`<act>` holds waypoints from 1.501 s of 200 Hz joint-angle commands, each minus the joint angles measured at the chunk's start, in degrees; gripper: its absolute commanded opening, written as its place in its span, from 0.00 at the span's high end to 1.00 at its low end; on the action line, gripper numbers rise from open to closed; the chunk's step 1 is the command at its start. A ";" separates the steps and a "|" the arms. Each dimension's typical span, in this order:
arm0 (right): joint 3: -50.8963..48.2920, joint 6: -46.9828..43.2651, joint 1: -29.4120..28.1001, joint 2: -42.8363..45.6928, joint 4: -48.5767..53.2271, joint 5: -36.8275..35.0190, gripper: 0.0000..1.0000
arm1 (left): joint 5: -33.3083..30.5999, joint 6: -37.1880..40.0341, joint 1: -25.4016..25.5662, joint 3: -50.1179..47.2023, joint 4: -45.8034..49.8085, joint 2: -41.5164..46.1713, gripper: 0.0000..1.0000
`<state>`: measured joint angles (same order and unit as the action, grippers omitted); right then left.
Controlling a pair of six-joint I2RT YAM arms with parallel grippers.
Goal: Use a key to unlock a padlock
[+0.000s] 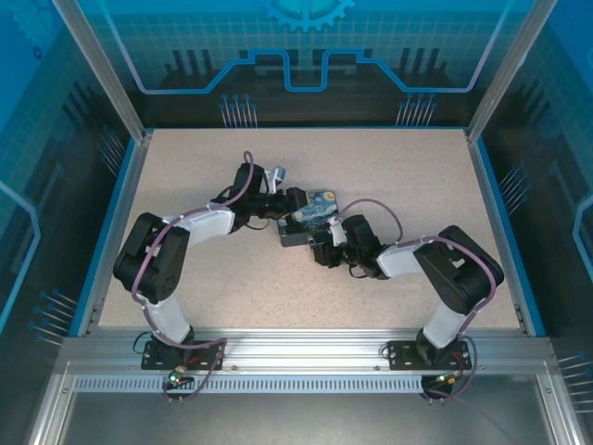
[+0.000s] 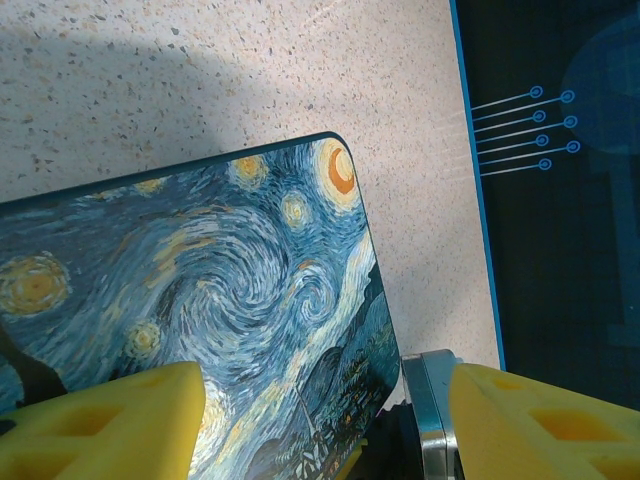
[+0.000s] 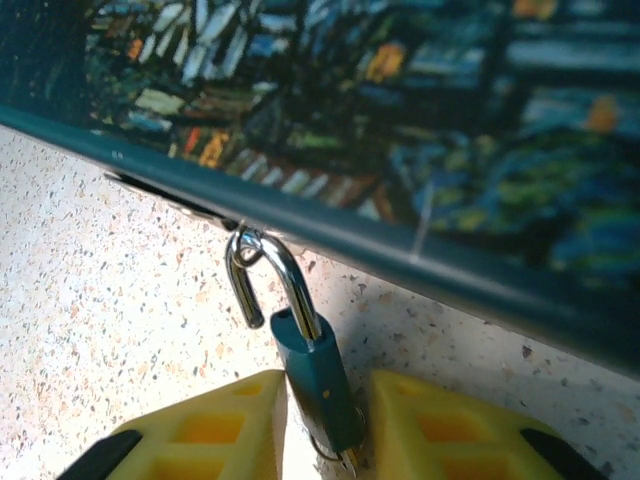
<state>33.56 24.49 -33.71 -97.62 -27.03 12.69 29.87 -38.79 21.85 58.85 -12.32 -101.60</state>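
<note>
Right end effector point(image 3: 322, 405) is closing on the small teal-bodied metal padlock point(image 3: 318, 375) by its sides, yellow pads point(image 3: 225, 425) not yet pressed against the body. The lock hangs by its silver shackle point(image 3: 288, 268) from the front edge of the rectangular blue-and-yellow swirl-painted box point(image 3: 420, 110), which lies flat in the middle of the speckled worktop point(image 1: 398, 167). Left end effector point(image 2: 325, 405) stands spread wide astride a corner of the same box; whether it presses the box cannot be told. What may be the thin grey metal key point(image 3: 338, 458) glints at the padlock's lower end, too small to be sure.

The danger from here: the shackle is hooked to the box, so any pull or twist by the right arm would likely drag or tip the box unless the left arm braces it. The slim lock body could also swivel between the pads, and a nudge could knock a key loose.

Count: one box, one padlock, one possible key, two arms, two end effectors
</note>
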 commanded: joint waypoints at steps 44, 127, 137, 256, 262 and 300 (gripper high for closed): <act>-1.17 1.37 -0.83 2.94 0.25 -4.72 0.91 | -2.15 2.77 -0.32 -1.16 3.07 0.78 0.34; -1.67 6.10 -1.71 9.03 10.82 -18.72 0.94 | -5.13 1.96 4.06 -7.31 3.29 6.36 0.33; -1.45 6.78 -1.71 9.03 11.22 -19.85 0.94 | -6.13 2.17 4.97 -7.69 3.95 6.99 0.33; -1.78 6.60 -0.38 7.30 12.18 -20.42 0.93 | -9.46 3.94 9.92 -5.69 7.77 15.95 0.32; -1.82 6.72 -0.38 7.28 12.05 -20.27 0.93 | -9.57 4.14 10.43 -5.06 8.12 16.13 0.32; -2.48 7.06 -0.29 7.53 11.12 -19.95 0.93 | -9.48 3.17 12.96 -2.49 7.64 11.98 0.32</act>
<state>32.77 30.92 -34.72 -90.70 -16.51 -6.87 21.65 -36.88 33.67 54.28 -6.28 -87.18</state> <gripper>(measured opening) 0.075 0.683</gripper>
